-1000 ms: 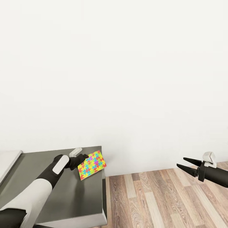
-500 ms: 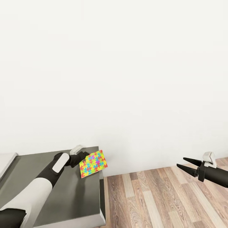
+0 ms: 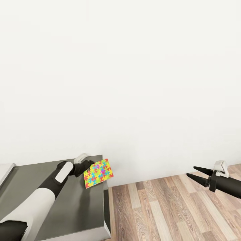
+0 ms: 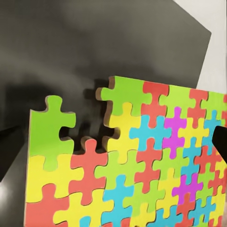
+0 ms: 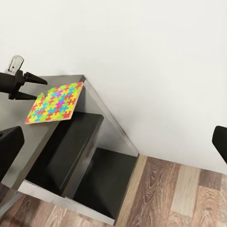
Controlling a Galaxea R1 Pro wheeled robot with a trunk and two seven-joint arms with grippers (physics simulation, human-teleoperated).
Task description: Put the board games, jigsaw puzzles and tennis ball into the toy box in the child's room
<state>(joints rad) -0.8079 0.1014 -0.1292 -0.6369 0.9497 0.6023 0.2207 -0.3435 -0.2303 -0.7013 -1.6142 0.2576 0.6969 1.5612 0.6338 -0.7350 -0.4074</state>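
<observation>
The left gripper (image 3: 85, 166) is open around one edge of the jigsaw puzzle (image 3: 98, 173), which is at the far right corner of the dark grey table (image 3: 77, 207), close to the white wall (image 3: 134, 83); in the left wrist view the puzzle (image 4: 137, 161) shows missing pieces along one edge. The right gripper (image 3: 197, 175) hangs well apart over the wooden floor (image 3: 167, 211), its two fingers spread and holding nothing. The puzzle seems to lie on the tabletop, though the head view leaves that uncertain.
</observation>
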